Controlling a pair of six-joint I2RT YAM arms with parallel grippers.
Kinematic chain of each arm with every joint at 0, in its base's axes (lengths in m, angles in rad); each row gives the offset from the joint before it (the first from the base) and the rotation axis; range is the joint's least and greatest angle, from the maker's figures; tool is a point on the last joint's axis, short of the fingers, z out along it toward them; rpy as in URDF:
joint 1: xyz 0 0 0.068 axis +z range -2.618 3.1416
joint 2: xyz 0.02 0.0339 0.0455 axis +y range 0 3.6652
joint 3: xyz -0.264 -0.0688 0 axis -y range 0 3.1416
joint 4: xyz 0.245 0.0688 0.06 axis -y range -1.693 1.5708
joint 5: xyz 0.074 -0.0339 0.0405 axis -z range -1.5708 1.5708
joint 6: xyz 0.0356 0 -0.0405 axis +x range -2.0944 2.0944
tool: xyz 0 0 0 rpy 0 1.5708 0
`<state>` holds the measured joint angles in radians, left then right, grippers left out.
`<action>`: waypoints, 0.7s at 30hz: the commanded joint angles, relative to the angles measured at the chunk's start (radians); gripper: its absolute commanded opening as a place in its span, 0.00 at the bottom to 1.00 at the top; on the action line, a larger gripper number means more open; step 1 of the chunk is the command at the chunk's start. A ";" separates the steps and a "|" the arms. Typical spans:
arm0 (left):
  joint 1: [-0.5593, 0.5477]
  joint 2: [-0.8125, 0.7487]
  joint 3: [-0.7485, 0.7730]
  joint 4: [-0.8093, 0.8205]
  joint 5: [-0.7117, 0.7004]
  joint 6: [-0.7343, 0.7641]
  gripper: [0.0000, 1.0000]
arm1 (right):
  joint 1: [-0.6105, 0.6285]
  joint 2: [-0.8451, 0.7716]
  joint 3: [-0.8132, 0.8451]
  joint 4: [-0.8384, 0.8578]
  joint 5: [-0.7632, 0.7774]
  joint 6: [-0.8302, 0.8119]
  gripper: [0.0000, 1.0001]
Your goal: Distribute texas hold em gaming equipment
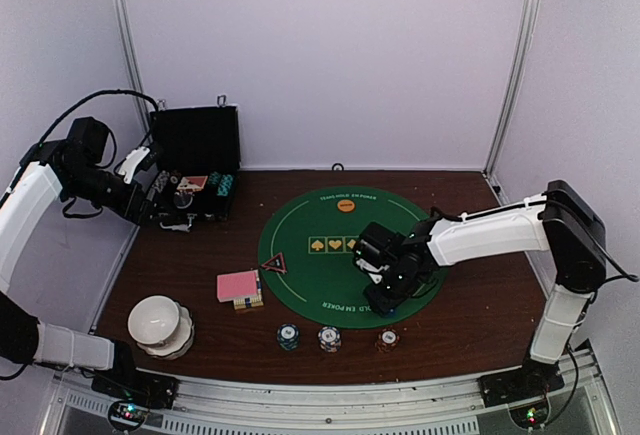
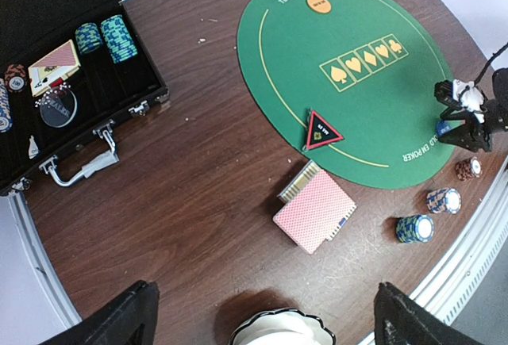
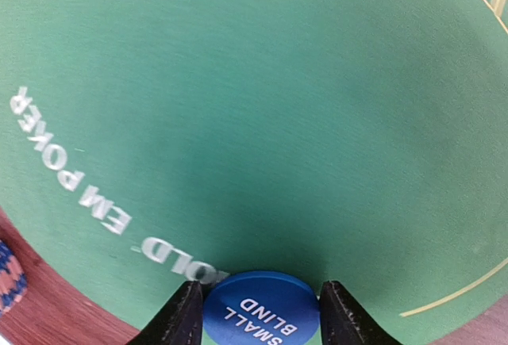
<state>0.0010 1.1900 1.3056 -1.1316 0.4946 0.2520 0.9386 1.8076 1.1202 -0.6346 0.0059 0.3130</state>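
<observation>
**SMALL BLIND PINCHED AT THE NEAR RIM OF THE FELT**

Shows the right claw (image 3: 262,297) about half closed on the blue button (image 3: 262,320), one finger against each side of its rim, "SMALL BLIND" lettering face up. Places it at the near edge of the green mat (image 1: 300,225), just beside the "HOLD EM POKER" print (cannot tell whether resting on the felt or held just off it).

Looks to be a light, stiff plastic disc, probably smooth enough to slip or swivel between two narrow pads. Best taken across its full width, on opposite edges, as here. Better laid flat than dropped on edge, to keep it from rolling.

Leaves the left claw (image 2: 264,297) spread wide and holding nothing, above the tabletop (image 2: 198,162) near the black case (image 1: 195,140).

Elsewhere, finds the orange button (image 1: 346,206) at the mat's far side, the red-black triangle marker (image 1: 273,264) at its left edge, the pink-backed cards (image 1: 238,286) just off the mat, and three chip stacks (image 1: 330,338) in a row along the tabletop's near edge.
</observation>
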 commanded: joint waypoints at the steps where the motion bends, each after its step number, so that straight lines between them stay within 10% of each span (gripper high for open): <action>1: 0.008 -0.003 0.029 -0.007 0.017 -0.002 0.98 | -0.036 -0.045 -0.028 -0.037 0.063 -0.014 0.50; 21: 0.008 0.000 0.040 -0.022 0.019 0.009 0.98 | 0.076 -0.299 -0.057 -0.157 -0.081 0.063 0.86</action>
<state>0.0010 1.1904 1.3190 -1.1442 0.4950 0.2523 0.9504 1.5684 1.1065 -0.7563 0.0032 0.3294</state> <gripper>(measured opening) 0.976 0.818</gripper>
